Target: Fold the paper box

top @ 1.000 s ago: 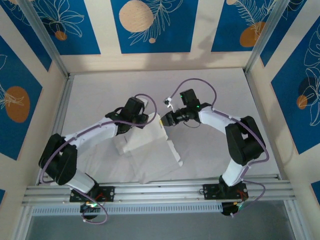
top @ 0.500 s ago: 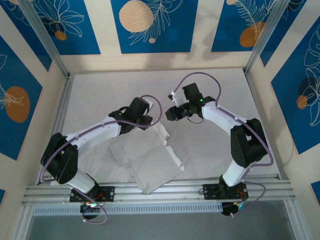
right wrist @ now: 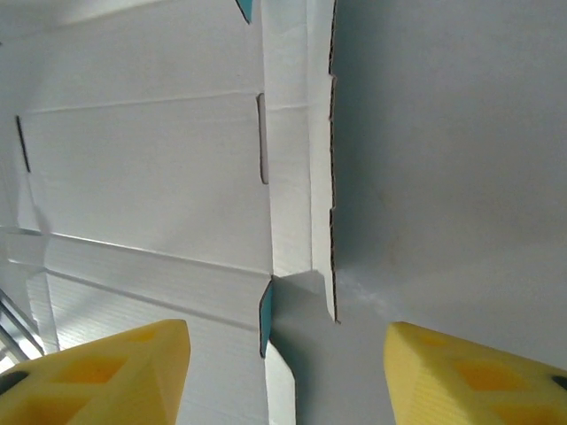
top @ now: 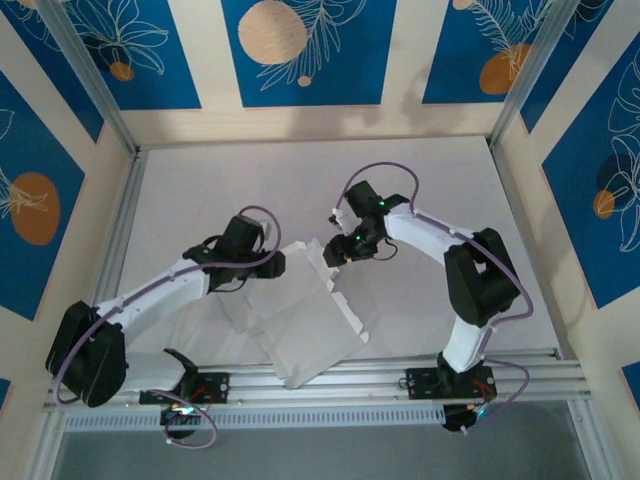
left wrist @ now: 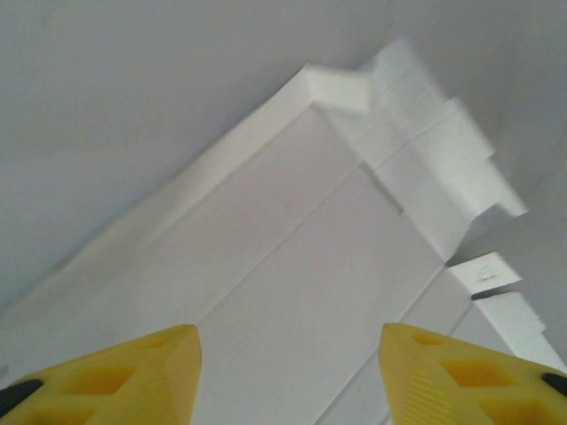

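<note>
White tabletop [top: 450, 180]: paper box [top: 300, 320] lies unfolded; left gripper [left wrist: 288, 354], right gripper [right wrist: 288, 341] agape

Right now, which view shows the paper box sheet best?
Top external: the paper box lies unfolded, white side up, nearly all its outline visible. Left wrist catches one corner with flaps; right wrist, one edge with slots and blue slivers.

the far half of the table [top: 430, 170] lies bare, free for a pass from either side up to the walls [top: 300, 125]. nearer in, the box [top: 300, 320] lies flat and unfolded (tabs at its far corner stand up slightly). the left gripper [top: 268, 265] and right gripper [top: 330, 252] crowd its far edge, jaws apart, a narrow gap between them, and the rail [top: 330, 375] bounds the near side.
</note>
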